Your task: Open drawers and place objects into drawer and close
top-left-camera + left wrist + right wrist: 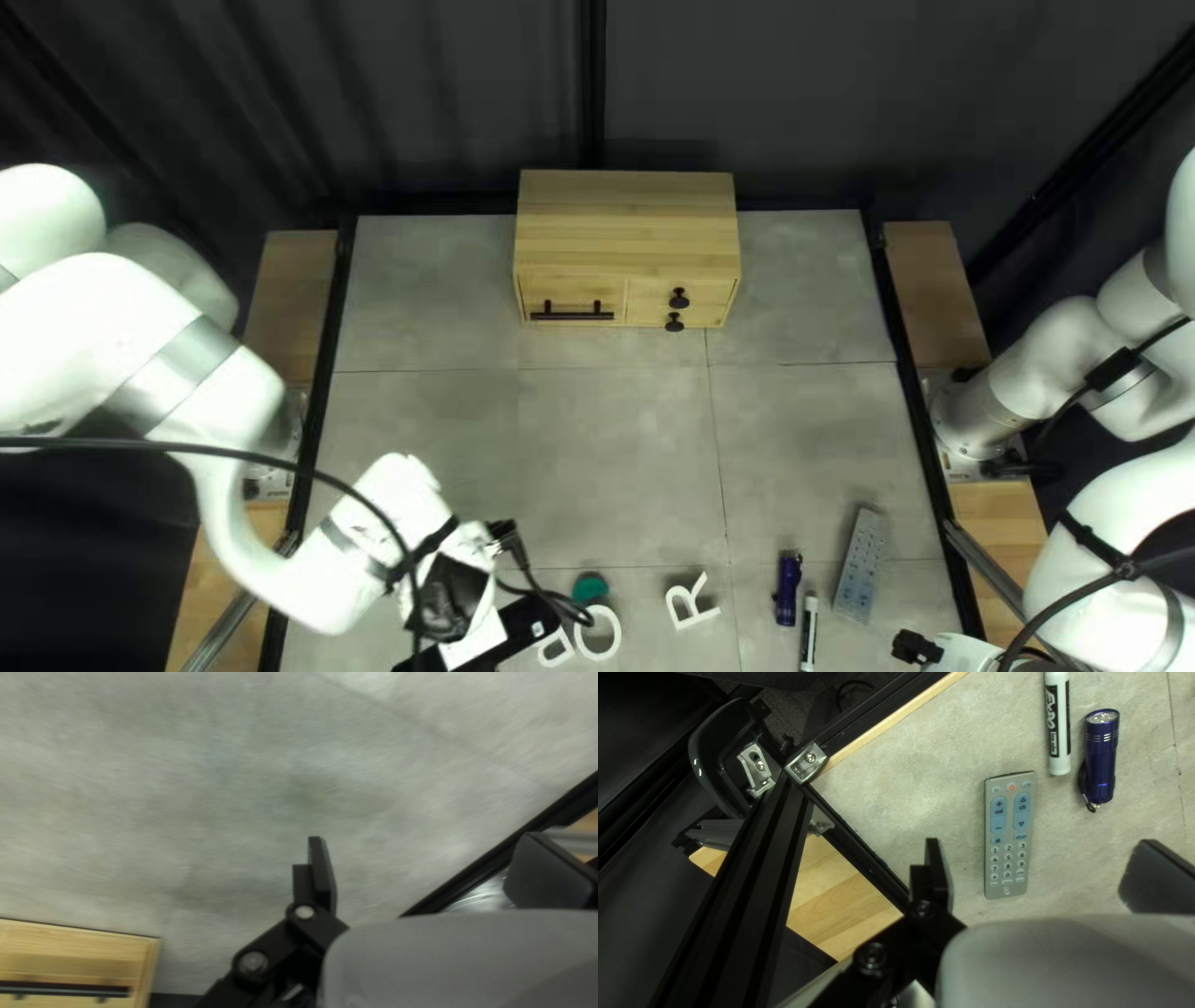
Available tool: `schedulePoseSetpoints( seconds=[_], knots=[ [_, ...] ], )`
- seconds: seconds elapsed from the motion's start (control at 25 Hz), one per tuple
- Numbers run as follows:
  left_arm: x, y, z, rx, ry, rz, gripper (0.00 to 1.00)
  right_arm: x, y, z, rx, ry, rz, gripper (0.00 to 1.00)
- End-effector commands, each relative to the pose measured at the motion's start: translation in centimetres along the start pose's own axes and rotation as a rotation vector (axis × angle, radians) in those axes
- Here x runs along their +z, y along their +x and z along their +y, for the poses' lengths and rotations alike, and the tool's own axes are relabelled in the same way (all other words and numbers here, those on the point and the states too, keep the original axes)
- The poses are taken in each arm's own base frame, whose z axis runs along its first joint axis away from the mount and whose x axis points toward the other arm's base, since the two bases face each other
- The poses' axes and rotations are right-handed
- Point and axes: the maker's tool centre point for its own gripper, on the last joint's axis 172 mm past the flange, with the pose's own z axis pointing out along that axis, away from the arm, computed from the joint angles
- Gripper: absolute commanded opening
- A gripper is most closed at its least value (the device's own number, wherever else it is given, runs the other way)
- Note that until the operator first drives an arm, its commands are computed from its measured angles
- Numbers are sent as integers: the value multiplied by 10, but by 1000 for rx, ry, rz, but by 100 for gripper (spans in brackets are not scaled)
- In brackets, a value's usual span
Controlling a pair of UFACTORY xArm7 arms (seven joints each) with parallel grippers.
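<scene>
Cabinet: is standing at the bench's far edge, drawers sitting closed
Bar handle, knobs: are marking the cabinet's two front sides
Left gripper: is hovering in front, off the handle side; jaws standing apart
Right gripper: is hovering in front, past the knob side; jaws standing apart
Remote, blue flashlight, marker: are lying well in front, past the knob side
White letters, green piece: are lying well in front of the cabinet

Drawers shut — remote, flashlight, marker lying flat.
</scene>
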Motion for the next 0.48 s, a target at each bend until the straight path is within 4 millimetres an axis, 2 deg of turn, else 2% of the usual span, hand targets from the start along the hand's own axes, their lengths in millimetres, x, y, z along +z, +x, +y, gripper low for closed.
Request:
schedulePoseSetpoints(
  seconds=[0.04,0.2,0.48],
  knots=[
    [-12,8,20,23,2,4,100,0,0,0,0,0,0,100],
    [-20,14,29,38,11,1,100,0,0,0,0,0,0,100],
    [-24,14,28,47,16,1,100,0,0,0,0,0,0,100]
  ],
)
